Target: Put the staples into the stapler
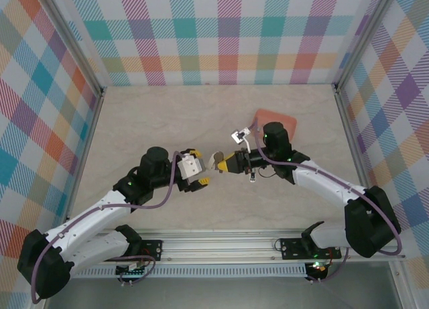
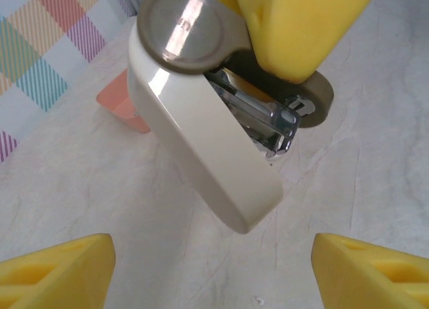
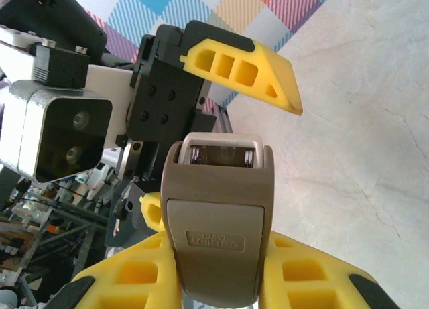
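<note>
Glossy cream plastic stapler (image 2: 208, 148) with shiny metal magazine (image 2: 275, 121); matt, faintly veined tabletop (image 2: 134, 208), perhaps pale wood.

The right gripper (image 1: 228, 163) grips a stapler (image 1: 216, 159), its tip just before the wide-spread left gripper (image 1: 199, 167); an orange tray (image 1: 276, 118) lies behind the right gripper.

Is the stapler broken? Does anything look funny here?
Not broken, as far as I can see. The stapler, held in the right gripper, is swung open: its cream top stands away from the shiny metal channel. That looks odd, but it seems to be just the hinge. Nothing looks spilled.
</note>
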Motion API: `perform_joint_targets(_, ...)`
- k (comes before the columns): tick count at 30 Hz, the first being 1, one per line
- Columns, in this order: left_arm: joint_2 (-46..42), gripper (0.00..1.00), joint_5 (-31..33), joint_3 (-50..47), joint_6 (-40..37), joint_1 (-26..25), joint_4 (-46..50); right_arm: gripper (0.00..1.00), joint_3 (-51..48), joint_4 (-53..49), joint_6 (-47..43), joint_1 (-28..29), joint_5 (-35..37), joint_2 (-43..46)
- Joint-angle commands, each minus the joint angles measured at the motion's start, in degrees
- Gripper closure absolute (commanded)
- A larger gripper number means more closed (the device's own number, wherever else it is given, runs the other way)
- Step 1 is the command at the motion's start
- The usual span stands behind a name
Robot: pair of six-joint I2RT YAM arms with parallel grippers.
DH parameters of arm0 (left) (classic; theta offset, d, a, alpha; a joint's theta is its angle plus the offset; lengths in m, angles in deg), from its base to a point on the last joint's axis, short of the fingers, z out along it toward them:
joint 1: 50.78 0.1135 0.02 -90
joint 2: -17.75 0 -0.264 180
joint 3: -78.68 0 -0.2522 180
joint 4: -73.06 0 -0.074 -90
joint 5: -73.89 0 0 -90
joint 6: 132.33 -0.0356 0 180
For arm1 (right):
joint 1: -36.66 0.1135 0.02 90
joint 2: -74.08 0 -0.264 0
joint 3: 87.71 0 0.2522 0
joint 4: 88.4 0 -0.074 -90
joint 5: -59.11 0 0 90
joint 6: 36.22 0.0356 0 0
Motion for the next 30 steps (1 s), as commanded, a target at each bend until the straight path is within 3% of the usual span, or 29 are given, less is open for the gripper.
perform_joint_targets(1,-1.13,0.28,-0.83,-0.55,4.06,-0.5,-7.14,1.0,-0.41,5.5,2.89,-0.68,-3.3,-1.13)
perform_joint_targets(7,-0.7,0.34,-1.39,-2.26,6.49,-0.59,-13.29,1.0,-0.34,5.83,3.19,-0.63,-3.1,-0.94)
perform_joint_targets(14,-0.86,0.4,-2.02,-2.31,6.3,-0.67,-11.9,1.0,-0.26,7.15,3.95,-0.7,-3.13,-1.38)
perform_joint_targets(21,-0.72,0.65,-1.67,-0.52,4.66,-0.67,-8.1,0.99,-0.56,7.22,4.03,-0.72,-2.93,-1.4)
perform_joint_targets(30,-0.7,0.82,-1.88,0.29,4.37,-0.84,-6.32,0.98,-0.53,7.68,4.54,-0.81,-2.49,-1.37)
